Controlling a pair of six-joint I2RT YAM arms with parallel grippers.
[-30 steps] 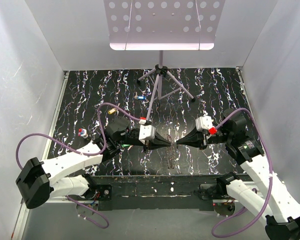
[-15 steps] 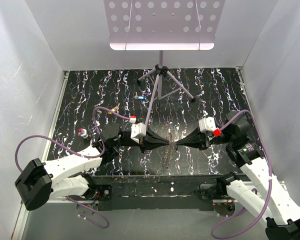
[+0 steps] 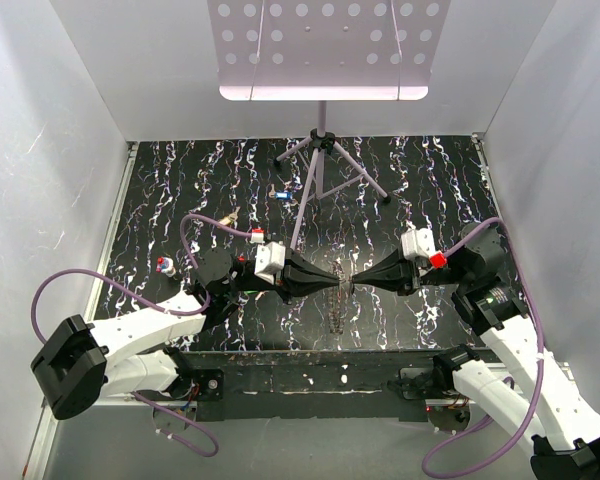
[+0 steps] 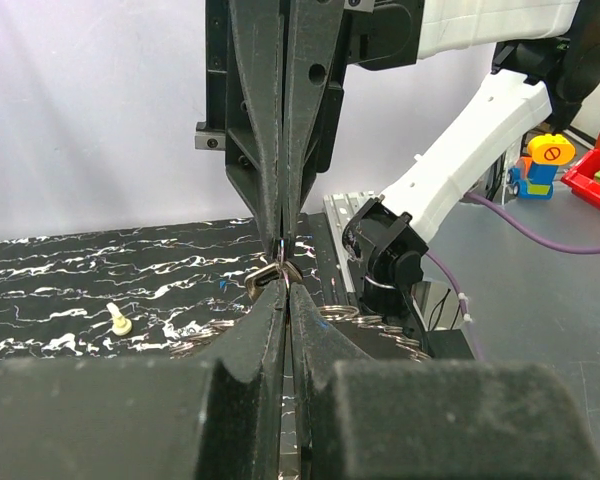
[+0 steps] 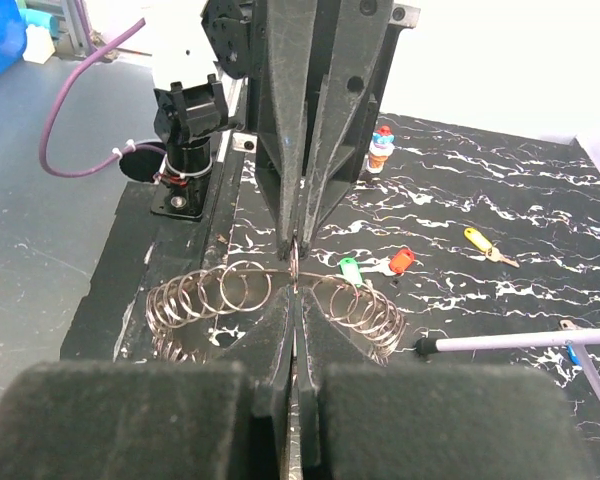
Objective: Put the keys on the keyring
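Note:
The keyring [image 3: 337, 308] is a silvery ring strung with several small loops. In the right wrist view [image 5: 220, 290] it spreads to both sides of my fingertips. My left gripper [image 3: 338, 282] and right gripper [image 3: 352, 282] meet tip to tip over its far edge. The right gripper [image 5: 296, 290] is shut on the ring's wire. The left gripper [image 4: 284, 285] is shut on a loop of the keyring [image 4: 365, 312]. A green-headed key [image 5: 350, 270], a red-headed key [image 5: 403, 260] and a yellow-headed key [image 5: 477, 238] lie on the mat. A blue key [image 3: 280, 195] and a brass key [image 3: 226, 222] lie farther back.
A music stand's tripod [image 3: 320, 160] stands at the back middle, and one leg [image 5: 520, 342] reaches near the left gripper. A small red and blue toy [image 3: 165, 265] sits at the mat's left edge. White walls enclose the black marbled mat [image 3: 420, 190].
The two grippers still meet tip to tip. The left wrist has drawn back and turned. The keyring's far edge now rises to the tips.

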